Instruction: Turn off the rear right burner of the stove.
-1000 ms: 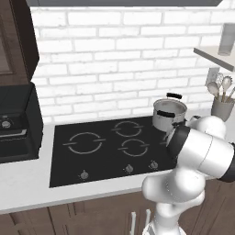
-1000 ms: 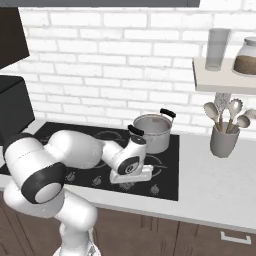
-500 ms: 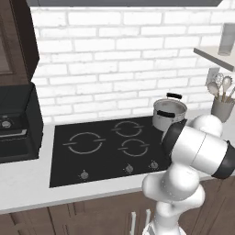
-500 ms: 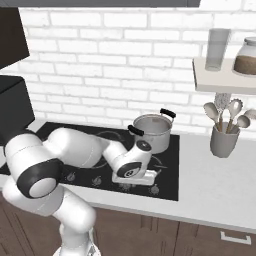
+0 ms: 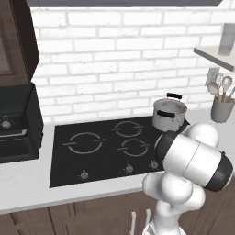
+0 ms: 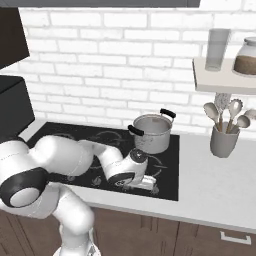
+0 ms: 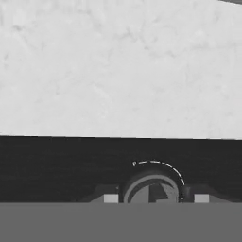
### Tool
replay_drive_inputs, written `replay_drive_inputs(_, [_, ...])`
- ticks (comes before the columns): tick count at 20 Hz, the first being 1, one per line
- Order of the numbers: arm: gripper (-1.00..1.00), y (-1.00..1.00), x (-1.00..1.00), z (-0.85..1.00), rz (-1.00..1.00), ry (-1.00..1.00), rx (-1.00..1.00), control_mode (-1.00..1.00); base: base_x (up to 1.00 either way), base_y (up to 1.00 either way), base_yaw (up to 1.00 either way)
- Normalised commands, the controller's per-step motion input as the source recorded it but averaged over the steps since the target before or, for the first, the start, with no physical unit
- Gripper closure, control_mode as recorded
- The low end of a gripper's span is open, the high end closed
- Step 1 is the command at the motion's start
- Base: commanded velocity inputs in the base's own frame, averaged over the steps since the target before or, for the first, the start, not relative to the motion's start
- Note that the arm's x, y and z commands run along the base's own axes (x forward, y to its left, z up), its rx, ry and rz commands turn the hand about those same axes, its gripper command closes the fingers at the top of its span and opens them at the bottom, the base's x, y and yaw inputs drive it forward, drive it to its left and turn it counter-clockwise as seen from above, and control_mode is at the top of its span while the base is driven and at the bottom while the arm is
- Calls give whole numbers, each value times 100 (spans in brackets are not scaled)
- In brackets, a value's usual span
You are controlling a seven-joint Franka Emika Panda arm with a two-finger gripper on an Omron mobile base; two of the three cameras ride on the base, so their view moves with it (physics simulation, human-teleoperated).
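Observation:
The stove is a black glass cooktop with grey ring marks and small round knobs along its front edge. A steel pot stands at its rear right corner. My gripper is low over the stove's front right edge, with my forearm lying across the glass. In the hand view the gripper straddles one round knob, a fingertip showing on each side with a narrow gap to the knob. The gripper is open.
A grey holder of utensils stands on the counter right of the stove, under a shelf with a glass and a jar. A black boxy appliance sits at the left. White counter lies beyond the knob.
My hand has sunk lower toward the stove's front right knobs, and the elbow has swung down and to the left. The pot has not moved.

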Motion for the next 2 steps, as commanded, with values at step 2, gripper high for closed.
replay_drive_inputs(2, [100, 0, -2, 0, -86, 0, 0, -100, 0, 0, 0])
